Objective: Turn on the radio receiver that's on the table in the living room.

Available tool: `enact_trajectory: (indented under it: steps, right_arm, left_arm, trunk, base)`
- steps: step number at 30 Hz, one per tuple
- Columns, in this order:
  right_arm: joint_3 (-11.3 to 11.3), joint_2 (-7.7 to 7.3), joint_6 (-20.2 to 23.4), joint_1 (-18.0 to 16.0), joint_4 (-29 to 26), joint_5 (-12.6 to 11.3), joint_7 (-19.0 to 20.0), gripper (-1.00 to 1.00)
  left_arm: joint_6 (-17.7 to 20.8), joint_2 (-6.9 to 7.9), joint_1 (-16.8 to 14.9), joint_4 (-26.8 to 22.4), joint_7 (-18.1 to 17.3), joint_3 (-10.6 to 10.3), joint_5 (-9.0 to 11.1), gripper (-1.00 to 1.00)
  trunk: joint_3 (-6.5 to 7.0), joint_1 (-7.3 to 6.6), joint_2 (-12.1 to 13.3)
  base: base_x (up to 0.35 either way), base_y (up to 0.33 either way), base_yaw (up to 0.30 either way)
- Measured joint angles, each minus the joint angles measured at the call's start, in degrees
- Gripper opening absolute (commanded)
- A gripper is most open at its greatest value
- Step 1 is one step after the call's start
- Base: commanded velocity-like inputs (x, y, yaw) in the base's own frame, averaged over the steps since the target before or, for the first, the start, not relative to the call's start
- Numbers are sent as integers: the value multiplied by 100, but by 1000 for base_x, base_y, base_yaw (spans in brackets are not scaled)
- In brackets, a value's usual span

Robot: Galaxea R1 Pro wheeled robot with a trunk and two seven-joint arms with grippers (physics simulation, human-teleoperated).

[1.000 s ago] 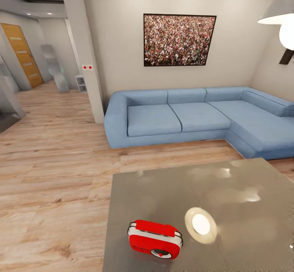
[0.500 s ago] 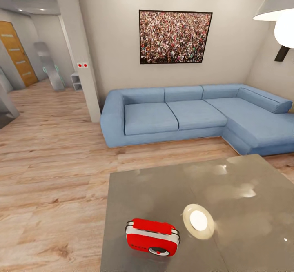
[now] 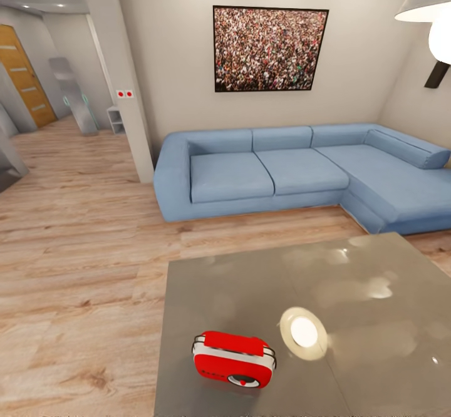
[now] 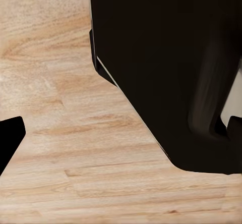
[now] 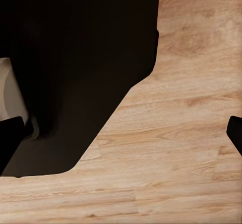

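On the near left part of the grey table (image 3: 376,317), the red radio receiver (image 3: 233,359) stands upright with its dial facing the robot, beside a bright lamp reflection. Beyond it sits the blue sofa (image 3: 300,173). The approach step looks nearly done; next, an arm must come up to reach the radio. Both wrist views look down at wood floor (image 4: 75,158); I cannot tell whether either gripper is spread or pressed together.

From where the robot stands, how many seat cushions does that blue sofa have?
3 show clearly on the sofa: two side by side under the framed photo, and one long one on the arm running toward the right, cut off by the picture's edge, so more may be hidden.
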Motion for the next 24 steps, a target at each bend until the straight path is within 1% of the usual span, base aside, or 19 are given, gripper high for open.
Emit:
enact_trajectory:
  steps: [24]
  right_arm:
    - [6, 0, 4, 0, 0, 7, 0, 100]
  left_arm:
    - [1, 0, 0, 0, 0, 1, -1, 100]
  trunk:
    - [-223, 0, 0]
  base:
    - [0, 0, 0]
